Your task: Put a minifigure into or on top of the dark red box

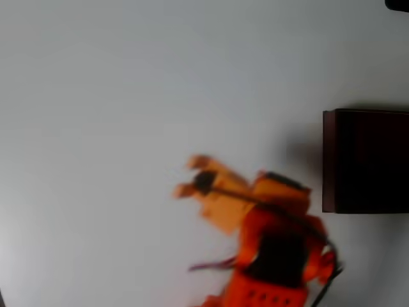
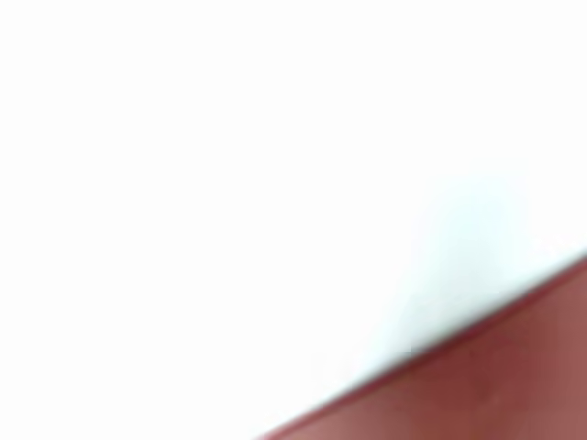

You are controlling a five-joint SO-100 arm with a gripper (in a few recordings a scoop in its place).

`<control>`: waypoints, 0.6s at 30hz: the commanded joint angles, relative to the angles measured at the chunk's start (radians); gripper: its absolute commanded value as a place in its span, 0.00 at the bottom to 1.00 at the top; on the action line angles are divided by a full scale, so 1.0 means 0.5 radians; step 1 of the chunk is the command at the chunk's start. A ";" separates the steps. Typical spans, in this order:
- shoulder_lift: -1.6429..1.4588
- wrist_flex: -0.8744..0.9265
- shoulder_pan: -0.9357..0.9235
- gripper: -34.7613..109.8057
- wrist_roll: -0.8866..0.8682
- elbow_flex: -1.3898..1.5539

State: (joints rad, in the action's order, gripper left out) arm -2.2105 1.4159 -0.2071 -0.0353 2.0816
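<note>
Gripper (image 1: 185, 176) blurred over bare table (image 1: 128, 83), fingers apart, nothing visibly held. Box (image 1: 329, 160) well right, empty-looking. Figure location cannot tell. Likely tiny, light, hard, slippery: pinch across body.

A plain pale grey table (image 1: 128, 96) spreads bare under soft light.

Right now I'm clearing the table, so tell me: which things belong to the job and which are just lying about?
Job: box, at the right edge; pincer, blurred, left of it over the table.
Lying about: dark thing at the top right corner, too cut off to name.
</note>
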 commanded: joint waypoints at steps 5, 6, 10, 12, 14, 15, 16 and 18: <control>-0.546 -0.021 0.460 0.24 0.110 0.362; -0.546 -0.043 0.525 0.24 0.135 0.396; -0.758 -0.123 0.785 0.24 0.202 0.620; -0.991 -0.144 0.871 0.24 0.227 0.779; -1.390 -0.175 0.951 0.24 0.276 1.003; -1.666 -0.196 0.997 0.24 0.313 1.141; -1.985 -0.169 1.043 0.24 0.334 1.264; -2.273 0.003 1.062 0.24 0.322 1.341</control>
State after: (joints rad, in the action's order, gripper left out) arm -3.0557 1.3499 0.2961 0.0982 2.6845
